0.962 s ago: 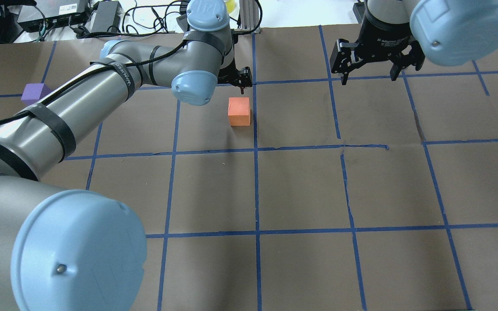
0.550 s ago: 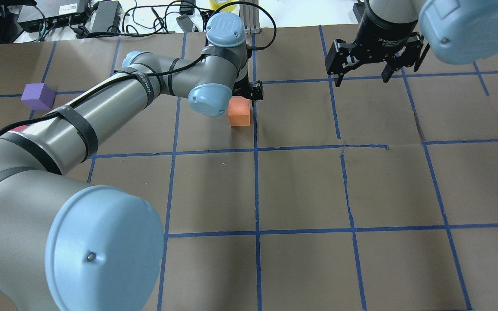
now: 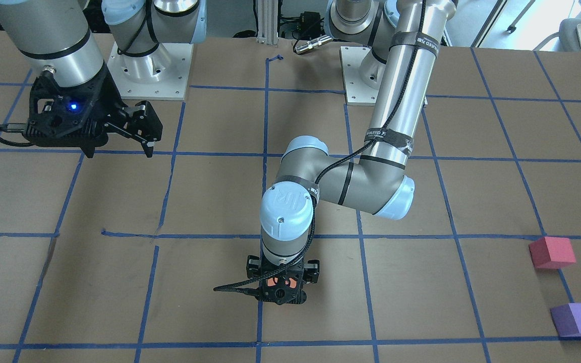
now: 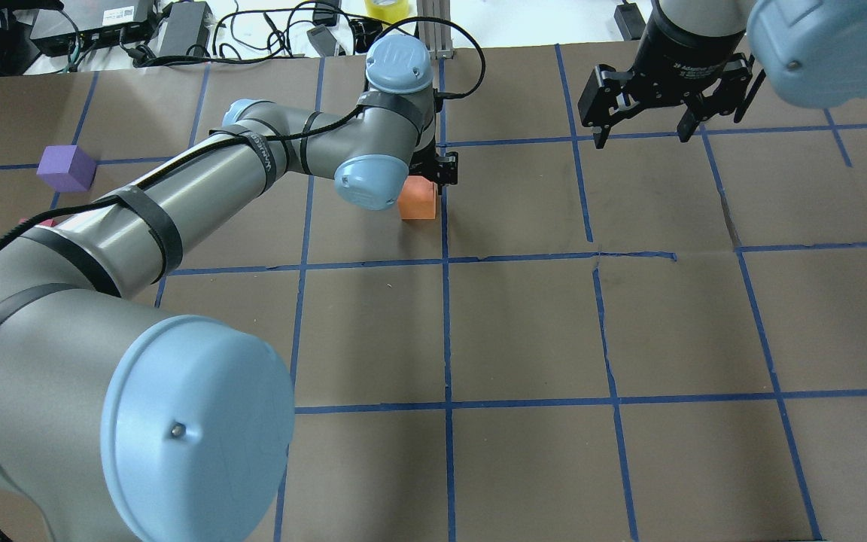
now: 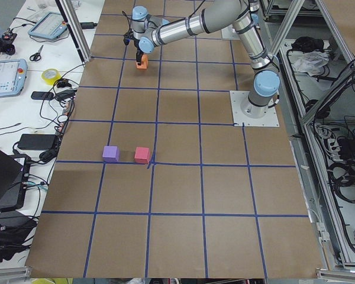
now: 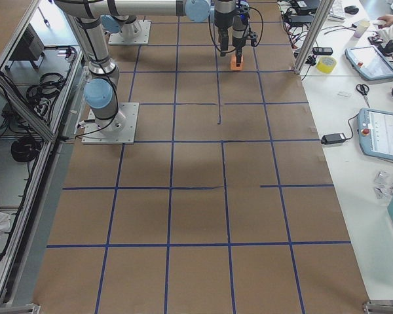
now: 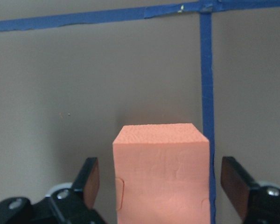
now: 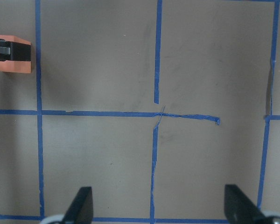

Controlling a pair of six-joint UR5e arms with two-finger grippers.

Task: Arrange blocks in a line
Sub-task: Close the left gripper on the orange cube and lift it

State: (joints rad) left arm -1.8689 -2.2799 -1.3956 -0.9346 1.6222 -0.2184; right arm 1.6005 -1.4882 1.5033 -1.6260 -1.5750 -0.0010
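Observation:
The orange block sits on the brown paper beside a blue tape line. My left gripper is open and lowered around it. In the left wrist view the orange block stands between the two fingers, with a gap on each side. The purple block and the pinkish-red block sit side by side far off on my left; the left arm hides most of the pinkish-red one in the overhead view. My right gripper is open and empty, hovering over the table's far right part.
Blue tape lines split the brown paper into squares. Cables, power bricks and a yellow tape roll lie past the table's far edge. The arm bases stand on plates at my side.
My left arm has swung toward the orange block and lowered, so the open fingers now straddle it. My right gripper has shifted slightly and stays open.

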